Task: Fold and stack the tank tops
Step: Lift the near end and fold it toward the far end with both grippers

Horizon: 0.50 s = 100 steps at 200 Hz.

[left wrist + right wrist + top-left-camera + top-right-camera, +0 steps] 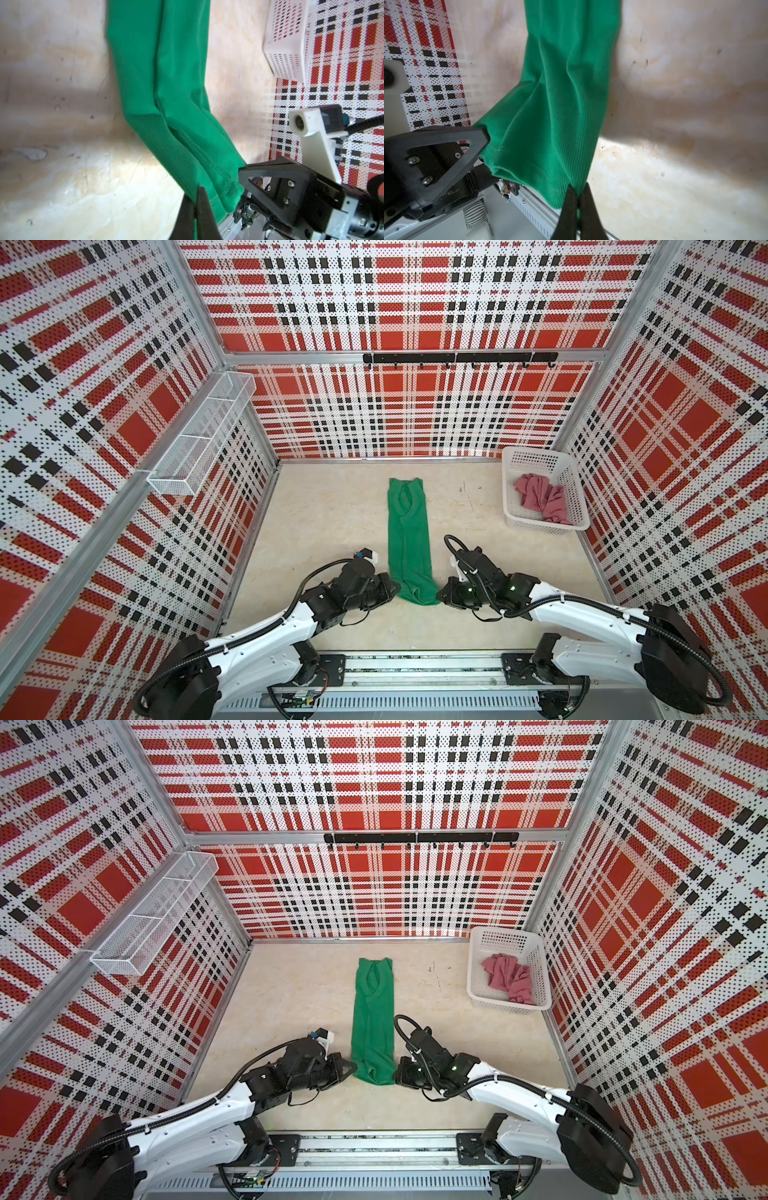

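left hand [395,585] is pinching shut on the near-left hem corner of the green tank top [409,539] | right hand [441,595] is pinching shut on its near-right hem corner | green tank top is lying as a long narrow strip mid-tabletop [324,522] | pink tank top [540,499] is sitting crumpled in the white basket [536,458], far right

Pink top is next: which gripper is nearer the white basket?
Right. The right gripper holds the green tank top at the corner toward the basket; the left gripper holds the opposite corner.
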Each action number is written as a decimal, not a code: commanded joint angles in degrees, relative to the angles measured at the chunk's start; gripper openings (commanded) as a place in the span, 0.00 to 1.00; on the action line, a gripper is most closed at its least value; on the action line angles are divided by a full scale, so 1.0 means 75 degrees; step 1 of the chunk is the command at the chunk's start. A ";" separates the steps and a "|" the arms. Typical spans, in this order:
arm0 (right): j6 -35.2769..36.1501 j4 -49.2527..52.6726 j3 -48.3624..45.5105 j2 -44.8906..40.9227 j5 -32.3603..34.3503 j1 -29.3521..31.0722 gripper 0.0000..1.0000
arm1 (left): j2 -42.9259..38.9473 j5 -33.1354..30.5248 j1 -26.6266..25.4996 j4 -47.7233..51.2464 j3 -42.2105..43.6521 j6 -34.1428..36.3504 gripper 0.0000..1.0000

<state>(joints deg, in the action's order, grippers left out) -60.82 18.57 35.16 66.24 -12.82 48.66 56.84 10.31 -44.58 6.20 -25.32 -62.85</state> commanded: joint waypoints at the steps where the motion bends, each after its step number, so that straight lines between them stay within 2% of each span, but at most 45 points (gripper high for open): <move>1: 0.0980 0.0833 0.0635 0.0205 0.0215 -0.0356 0.00 | 0.0393 0.0114 0.0436 0.0456 -0.0481 0.0885 0.00; 67: 0.2956 0.1260 0.2801 0.2005 0.0037 -0.1342 0.00 | 0.1792 0.0644 0.1818 0.0307 -0.1493 0.2367 0.00; 100: 0.4298 0.1733 0.4243 0.3375 0.0356 -0.1540 0.00 | 0.2740 0.0759 0.2254 -0.0142 -0.2158 0.2844 0.00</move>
<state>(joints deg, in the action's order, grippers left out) -38.92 27.94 60.31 86.13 -12.03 38.09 73.78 14.52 -29.54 8.19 -38.04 -46.74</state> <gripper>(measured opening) 0.058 0.054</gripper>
